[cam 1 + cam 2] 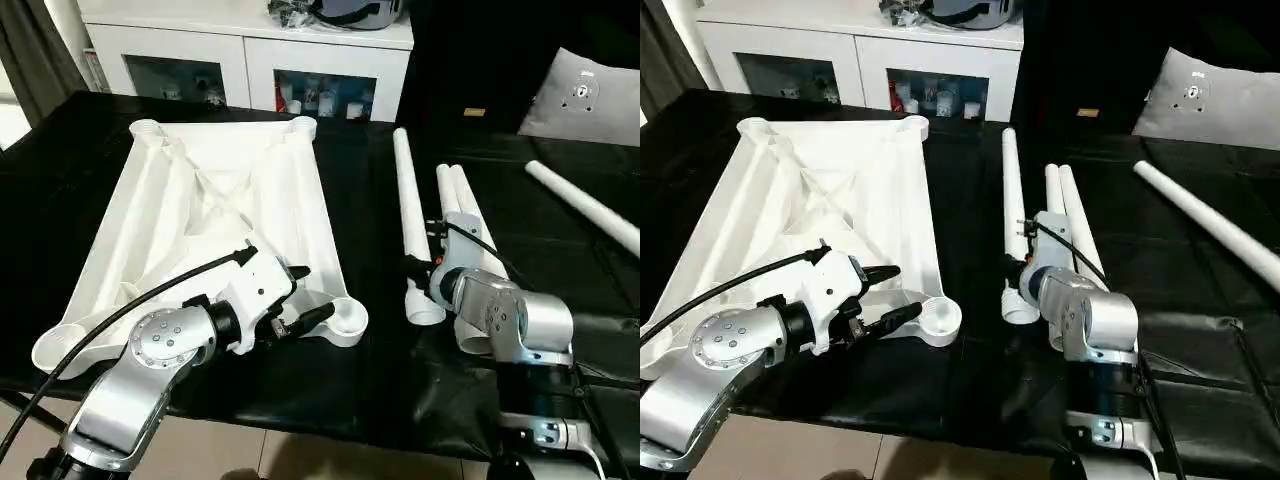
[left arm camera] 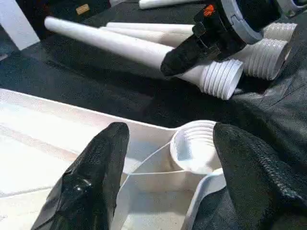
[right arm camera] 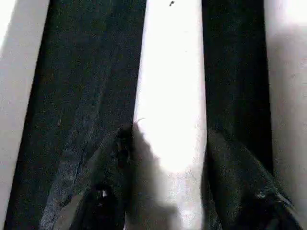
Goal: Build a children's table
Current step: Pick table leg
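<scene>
Upturned table top (image 1: 215, 210) on the black table (image 1: 380, 380), long axis running away. Left gripper (image 1: 305, 295) open at its near corner socket (image 2: 194, 146). Right gripper (image 3: 165, 158) straddling a leg (image 1: 408, 215) (threaded end near), grip unclear.

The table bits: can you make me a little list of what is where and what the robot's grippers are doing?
table top: white table top lies upside down on the black cloth, ribs up
legs: three white legs side by side right of the top; a fourth leg apart, far right
left gripper: left gripper open, by the near corner socket
right gripper: right gripper astride one leg; grip unclear
</scene>
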You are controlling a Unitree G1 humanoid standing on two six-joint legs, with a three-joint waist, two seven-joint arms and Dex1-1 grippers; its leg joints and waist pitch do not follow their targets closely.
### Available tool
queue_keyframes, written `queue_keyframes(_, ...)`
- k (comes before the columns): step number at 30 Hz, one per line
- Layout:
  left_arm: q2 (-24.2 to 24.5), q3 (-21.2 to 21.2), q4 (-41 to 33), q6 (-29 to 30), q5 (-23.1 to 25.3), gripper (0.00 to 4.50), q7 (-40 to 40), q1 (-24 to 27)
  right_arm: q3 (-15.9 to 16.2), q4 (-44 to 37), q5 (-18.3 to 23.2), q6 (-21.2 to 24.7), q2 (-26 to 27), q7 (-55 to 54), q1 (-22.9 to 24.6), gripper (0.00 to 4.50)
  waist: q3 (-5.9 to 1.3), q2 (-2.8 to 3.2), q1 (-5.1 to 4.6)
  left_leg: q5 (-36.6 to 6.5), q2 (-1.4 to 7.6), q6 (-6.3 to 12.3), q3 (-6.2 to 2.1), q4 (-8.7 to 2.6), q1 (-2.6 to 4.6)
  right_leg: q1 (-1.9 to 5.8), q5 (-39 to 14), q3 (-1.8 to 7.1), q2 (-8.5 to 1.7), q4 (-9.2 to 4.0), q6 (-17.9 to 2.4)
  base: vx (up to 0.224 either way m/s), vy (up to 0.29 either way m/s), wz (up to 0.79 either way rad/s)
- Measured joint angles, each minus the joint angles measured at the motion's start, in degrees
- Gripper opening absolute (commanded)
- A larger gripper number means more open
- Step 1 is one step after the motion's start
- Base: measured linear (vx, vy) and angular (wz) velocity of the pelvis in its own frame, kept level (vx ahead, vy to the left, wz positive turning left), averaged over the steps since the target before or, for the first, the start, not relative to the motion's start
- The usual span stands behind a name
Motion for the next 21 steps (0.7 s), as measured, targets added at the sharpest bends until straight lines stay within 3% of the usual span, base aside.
queue_keyframes(12,-0.6,0.0,0.0,0.0,0.6,3.17,1.6,0.0,1.7,-1.1,0.0,-3.9,0.0,1.0,1.8,1.91,0.03,0.04,-0.01,0.0,0.0,0.02,0.01,-0.03,-0.06,-0.07,0.0,-0.01,0.0,-0.03,0.0,0.0,0.0,0.0)
queue_keyframes(21,-2.1,0.4,3.0,-1.0,3.8,3.17,6.4,-1.2,3.3,-1.2,-0.6,-7.6,0.0,1.3,3.0,1.91,0.04,0.06,0.0,0.0,0.01,0.02,0.0,-0.04,-0.08,-0.08,0.0,-0.01,0.01,-0.05,0.0,0.0,0.0,0.0)
